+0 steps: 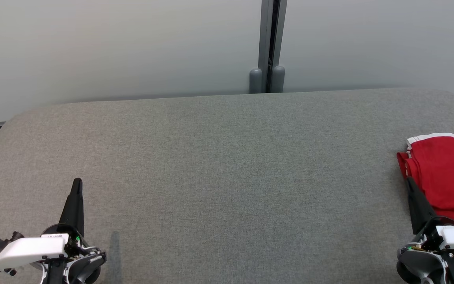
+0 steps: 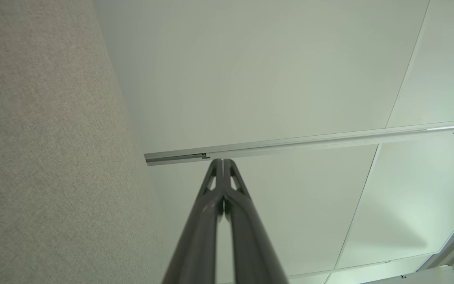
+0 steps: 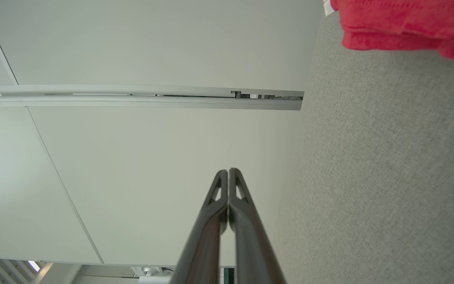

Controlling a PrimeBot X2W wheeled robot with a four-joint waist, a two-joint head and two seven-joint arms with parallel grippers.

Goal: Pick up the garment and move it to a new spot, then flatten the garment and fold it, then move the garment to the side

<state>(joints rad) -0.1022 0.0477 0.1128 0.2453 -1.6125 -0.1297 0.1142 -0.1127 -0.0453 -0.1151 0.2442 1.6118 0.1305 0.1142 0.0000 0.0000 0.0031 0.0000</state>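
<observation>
Red folded cloth garment (image 1: 447,177) with white trim lying at the right edge of the grey fabric table (image 1: 227,157), just beside the right gripper (image 1: 408,180), its fingers and those of the left gripper (image 1: 77,182) pressing together, white wrist label (image 1: 54,236) unreadable.

No text, brand or number can be read in any of the views. A small white label (image 1: 54,236) sits on the body of the left end effector (image 1: 76,184). It carries some tiny dark print, too small to make out.
</observation>
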